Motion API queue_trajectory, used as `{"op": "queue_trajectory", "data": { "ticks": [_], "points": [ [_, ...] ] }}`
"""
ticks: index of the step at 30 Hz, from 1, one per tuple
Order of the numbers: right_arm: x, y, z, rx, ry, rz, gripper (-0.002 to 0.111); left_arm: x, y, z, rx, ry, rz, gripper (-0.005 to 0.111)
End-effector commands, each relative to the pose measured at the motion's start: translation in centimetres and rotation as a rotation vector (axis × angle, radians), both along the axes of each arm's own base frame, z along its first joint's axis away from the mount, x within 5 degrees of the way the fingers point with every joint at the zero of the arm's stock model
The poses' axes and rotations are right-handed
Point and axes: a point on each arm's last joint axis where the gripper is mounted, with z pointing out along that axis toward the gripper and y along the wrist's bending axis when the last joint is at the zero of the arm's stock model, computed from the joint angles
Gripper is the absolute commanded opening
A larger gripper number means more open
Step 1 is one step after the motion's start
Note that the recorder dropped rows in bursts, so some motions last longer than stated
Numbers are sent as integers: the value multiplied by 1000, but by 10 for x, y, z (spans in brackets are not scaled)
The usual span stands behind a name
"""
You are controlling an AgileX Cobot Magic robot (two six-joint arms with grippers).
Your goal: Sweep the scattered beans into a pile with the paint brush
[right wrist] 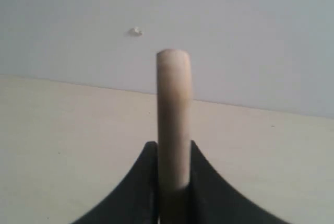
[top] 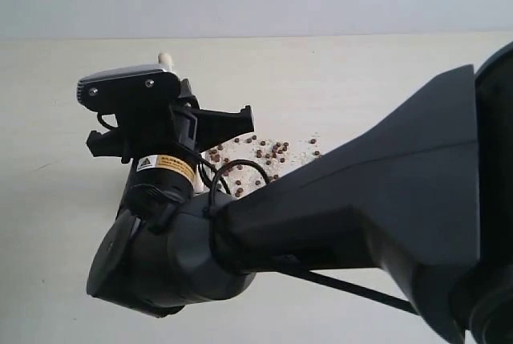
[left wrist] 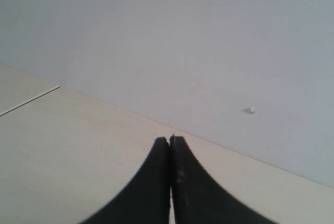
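The right gripper (right wrist: pixel 174 150) was clamped on the paint brush (right wrist: pixel 174 114). In the right wrist view, its two dark fingers (right wrist: pixel 136 182) pressed against either side of the pale wooden handle, which stood straight up between them to a rounded end. In the exterior view only that cream tip (top: pixel 166 59) showed, poking out above the wrist camera housing (top: pixel 128 87); the bristles and metal band were hidden behind the gripper body.

The right arm (top: pixel 361 200) reached in from the right side of the exterior view and across the middle, filling much of the picture. Just past it, on the pale table (top: pixel 48 224), lay the beans (top: pixel 268 151) — small reddish-brown dots in a loose scatter, mixed with fine whitish grit and partly covered by the arm and a black cable (top: pixel 240 166).

The left gripper (left wrist: pixel 170 143) was closed on nothing, its two black fingers (left wrist: pixel 151 182) meeting tip to tip over bare table, with no beans near it. Behind the table rose a plain grey-white wall (left wrist: pixel 209 36) with one small pale speck (left wrist: pixel 251 110) on it.
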Motion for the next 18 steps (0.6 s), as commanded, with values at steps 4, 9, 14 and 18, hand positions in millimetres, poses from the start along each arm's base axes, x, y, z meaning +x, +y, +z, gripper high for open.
{"op": "queue_trajectory", "data": {
  "ticks": [4, 9, 14, 18],
  "points": [
    [3, -4, 4, -97, 7, -18, 0, 0, 0, -1, -3, 7, -1, 0],
    [2, -1, 26, -34, -48, 18, 0, 0, 0, -1, -3, 7, -1, 0],
    [0, -2, 54, 72, -91, 35, 0, 0, 0, -1, -3, 7, -1, 0],
    [3, -2, 57, 295, -103, 38, 0, 0, 0, -1, -3, 7, -1, 0]
  ]
}}
